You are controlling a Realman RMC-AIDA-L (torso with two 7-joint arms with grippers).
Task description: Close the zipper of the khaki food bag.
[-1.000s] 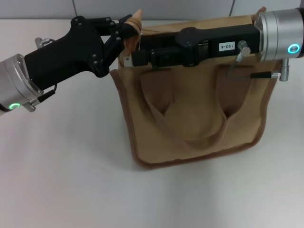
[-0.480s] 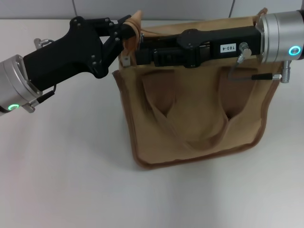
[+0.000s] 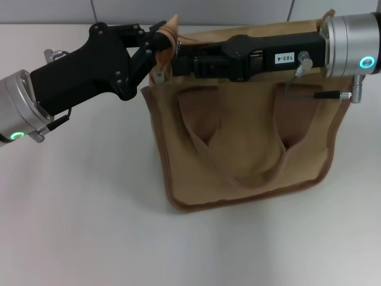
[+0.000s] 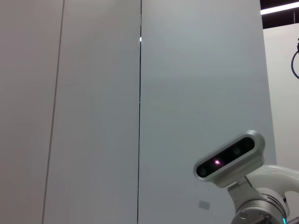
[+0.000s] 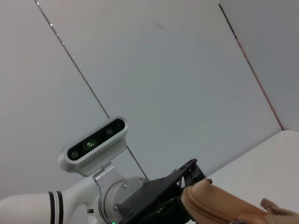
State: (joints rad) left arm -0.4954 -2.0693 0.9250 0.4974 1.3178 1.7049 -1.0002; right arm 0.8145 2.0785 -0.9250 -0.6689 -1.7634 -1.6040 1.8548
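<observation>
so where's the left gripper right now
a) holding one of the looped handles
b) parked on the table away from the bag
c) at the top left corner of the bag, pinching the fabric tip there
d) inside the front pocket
c: in the head view the left gripper is closed on the pointed fabric tip at the khaki food bag's top left corner, while the right gripper lies along the bag's top edge beside it.

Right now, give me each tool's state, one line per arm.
Left tool: shut on the khaki food bag's top corner.
Right tool: lying along the zipper line at that same end; cannot tell.
</observation>
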